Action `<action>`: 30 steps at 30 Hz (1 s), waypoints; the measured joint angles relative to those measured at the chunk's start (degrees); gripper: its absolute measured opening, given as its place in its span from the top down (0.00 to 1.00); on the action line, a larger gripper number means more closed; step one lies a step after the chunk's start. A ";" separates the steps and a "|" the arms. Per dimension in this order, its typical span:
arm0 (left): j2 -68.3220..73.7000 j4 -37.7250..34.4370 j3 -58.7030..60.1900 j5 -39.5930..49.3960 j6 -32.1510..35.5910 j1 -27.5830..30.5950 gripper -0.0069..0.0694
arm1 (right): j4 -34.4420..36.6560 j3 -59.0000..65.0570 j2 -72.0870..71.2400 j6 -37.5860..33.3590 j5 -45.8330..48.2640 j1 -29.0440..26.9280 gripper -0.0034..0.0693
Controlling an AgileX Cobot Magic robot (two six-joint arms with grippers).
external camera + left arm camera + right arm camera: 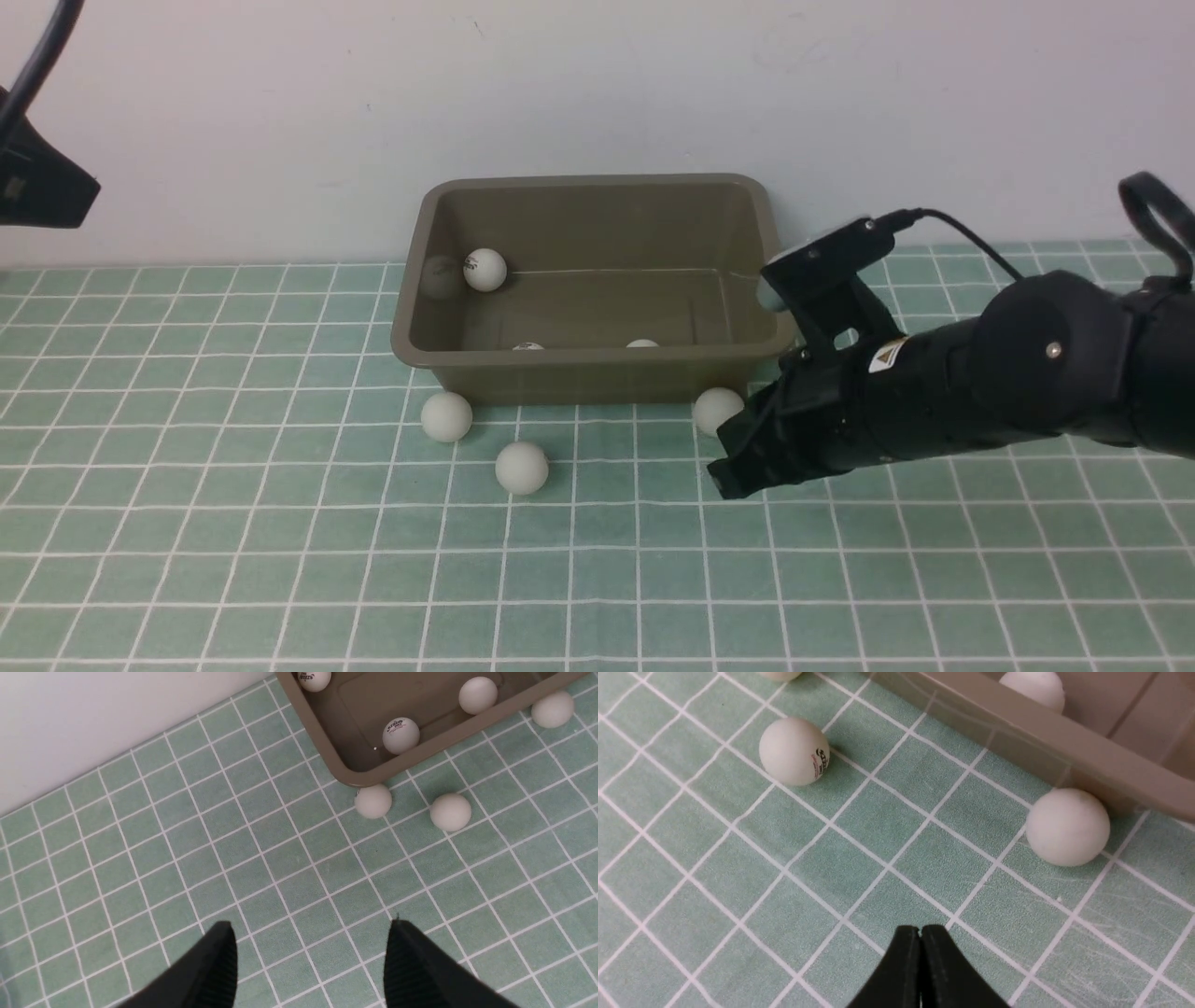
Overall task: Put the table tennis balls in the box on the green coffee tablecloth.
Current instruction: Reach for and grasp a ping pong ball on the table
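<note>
Three table tennis balls [485,269] lie inside the box [597,381] and three more sit outside it on the green coffee tablecloth [280,560], which covers the tabletop up to the pale wall [597,84]. The box stands on the cloth at the far side, close to that wall.

Inside, one ball rests in the far left corner. The other two lie along the near wall (only their tops peek over the rim from the front).

Outside, one ball [446,416] sits close against the box's near left corner. Another [522,468], with a small dark logo, lies a little nearer the robot and clear of the box. The third [717,411] sits against the near wall by the right corner.

The right end effector [733,481] is low over the cloth just beside that third ball, not touching it. Its jaws are pressed together with nothing between them.

The left end effector [310,956] hangs above the cloth on the left, well apart from the balls. Its fingers [219,961] are spread moderately (just checked cloth shows in the gap).
</note>
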 joint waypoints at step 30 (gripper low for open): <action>0.00 0.00 0.00 0.00 0.41 0.00 0.41 | -11.25 0.00 -3.69 12.76 5.76 -0.06 0.77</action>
